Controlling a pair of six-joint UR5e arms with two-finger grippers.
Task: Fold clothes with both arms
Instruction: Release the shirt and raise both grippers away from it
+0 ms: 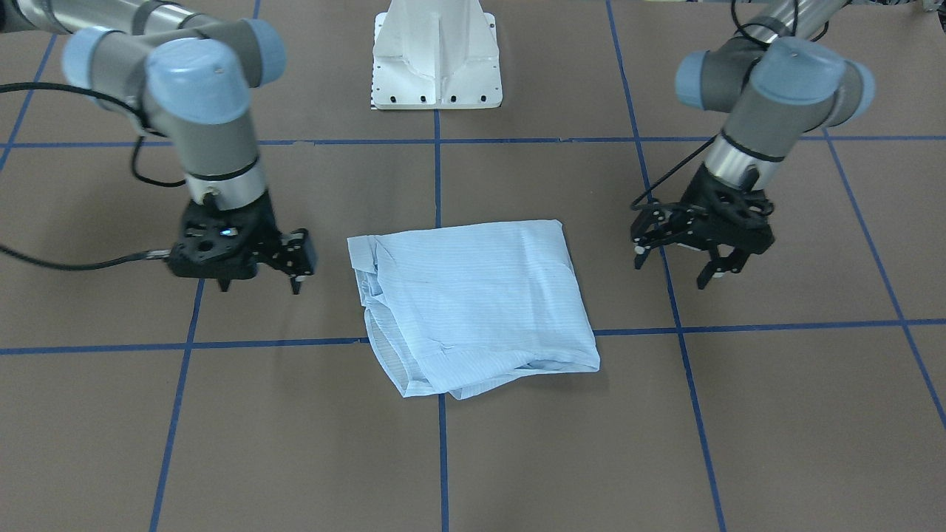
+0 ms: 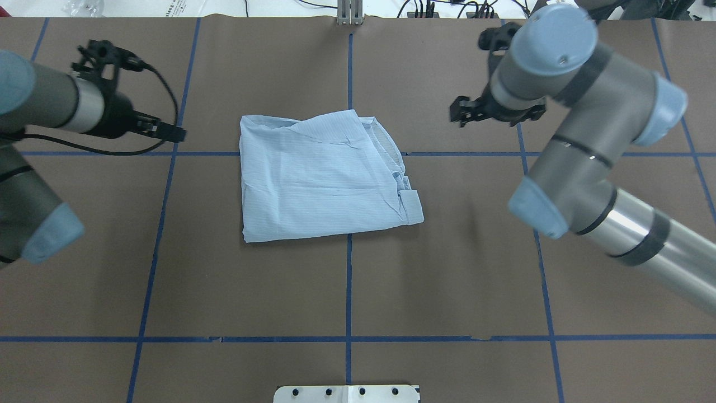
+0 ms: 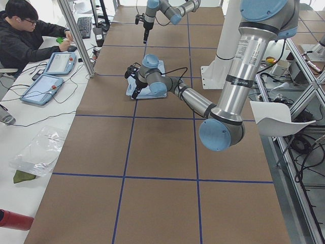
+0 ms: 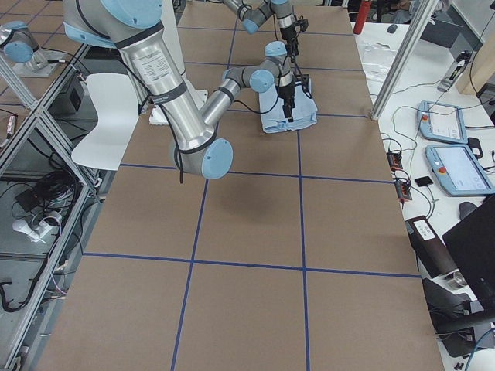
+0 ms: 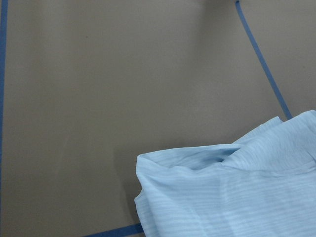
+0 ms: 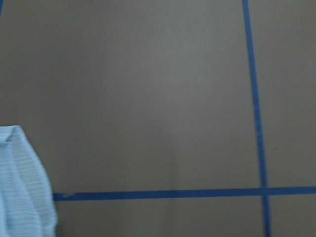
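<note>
The clothes are one light blue striped shirt [image 1: 473, 303], folded into a rough rectangle and lying flat at the table's middle [image 2: 319, 179]. My left gripper [image 1: 670, 273] hovers just off the shirt's side edge, open and holding nothing; from overhead it sits at the left [image 2: 168, 131]. On the opposite side my right gripper [image 1: 260, 288] is also open and apart from the cloth [image 2: 475, 112]. A folded corner of the shirt [image 5: 232, 192] fills the lower right of the left wrist view. Only an edge of the shirt [image 6: 24, 187] shows in the right wrist view.
Brown table cover [image 2: 447, 268] with a blue tape grid. The white pedestal base [image 1: 436, 59] stands at the robot's side. A person [image 3: 25, 35] sits at a side desk with tablets [image 3: 51, 76]. More tablets [image 4: 452, 147] lie beyond the far table edge.
</note>
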